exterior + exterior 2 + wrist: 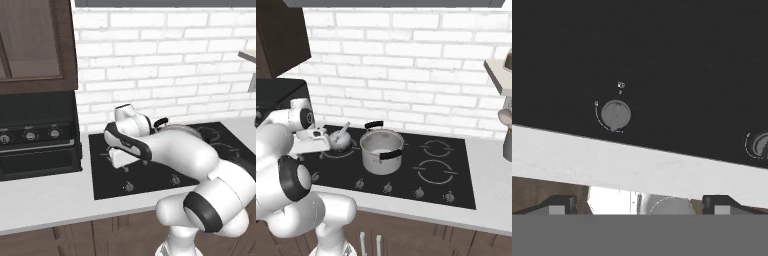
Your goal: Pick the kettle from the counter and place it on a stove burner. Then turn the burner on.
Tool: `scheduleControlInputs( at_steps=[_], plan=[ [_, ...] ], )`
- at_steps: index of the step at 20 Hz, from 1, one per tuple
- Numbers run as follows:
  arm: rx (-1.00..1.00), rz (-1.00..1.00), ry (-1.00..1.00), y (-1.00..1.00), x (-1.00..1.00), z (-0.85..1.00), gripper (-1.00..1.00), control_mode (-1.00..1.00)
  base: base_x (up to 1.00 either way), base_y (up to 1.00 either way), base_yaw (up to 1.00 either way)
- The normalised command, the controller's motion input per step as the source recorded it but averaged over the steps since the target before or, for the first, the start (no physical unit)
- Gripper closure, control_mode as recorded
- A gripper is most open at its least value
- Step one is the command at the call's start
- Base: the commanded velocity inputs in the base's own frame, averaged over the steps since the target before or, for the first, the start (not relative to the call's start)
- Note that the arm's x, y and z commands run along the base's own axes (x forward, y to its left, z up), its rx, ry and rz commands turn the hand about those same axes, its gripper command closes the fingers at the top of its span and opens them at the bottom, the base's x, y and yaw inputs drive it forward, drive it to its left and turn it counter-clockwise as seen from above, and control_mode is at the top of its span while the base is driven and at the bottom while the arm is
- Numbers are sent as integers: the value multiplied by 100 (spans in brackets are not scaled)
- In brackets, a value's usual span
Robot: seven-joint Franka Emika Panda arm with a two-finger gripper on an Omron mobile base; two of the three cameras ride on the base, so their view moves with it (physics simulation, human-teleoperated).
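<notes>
Pale counter (491, 200) – black glass cooktop (456, 165) set in it, black boxy appliance (37, 137) at left

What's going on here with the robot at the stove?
The kettle already sits on the back left burner of the black cooktop, beside a steel pot. The robot's gripper is open and empty, hanging over the front edge of the cooktop, looking down at a round knob. It seems lined up to turn the burner on, though nothing touches the knob yet.

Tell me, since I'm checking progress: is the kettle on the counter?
No, the kettle sits on the cooktop, on a burner ring left of the pot.
</notes>
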Motion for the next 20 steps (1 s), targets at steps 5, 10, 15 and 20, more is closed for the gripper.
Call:
scheduleControlInputs(
  at_steps=[5,10,15,20],
  plan=[
    [0,4,7,11,-21,-52,-100,-100,0,0,0],
    [1,1,0,0,-8,-23,-100,-100,0,0,0],
    [1,0,-4,0,0,-7,-100,-100,0,0,0],
    [4,0,-1,0,13,-15,-100,-100,0,0,0]
  ],
)
